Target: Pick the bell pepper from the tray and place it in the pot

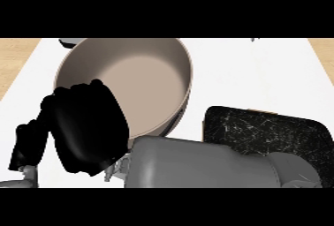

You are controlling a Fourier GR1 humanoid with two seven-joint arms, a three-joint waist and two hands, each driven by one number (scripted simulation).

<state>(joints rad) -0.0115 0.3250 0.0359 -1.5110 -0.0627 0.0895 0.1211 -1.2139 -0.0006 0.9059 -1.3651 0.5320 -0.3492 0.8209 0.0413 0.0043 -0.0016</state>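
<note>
White counter [261, 70] spreads under everything. My right hand [81, 128], seen from its back, hangs over the near edge of the pot [130, 75]; I cannot tell how its fingers stand or what they hold. Right of it lies the dark tray [261, 128]. No pepper shows.

A black hand [81, 128] hangs over the near-left rim of the beige pot [124, 79], its fingers hard to read. Right of the hand, past a grey forearm [195, 163], lies the dark tray [267, 130] on the white table [261, 75].
</note>
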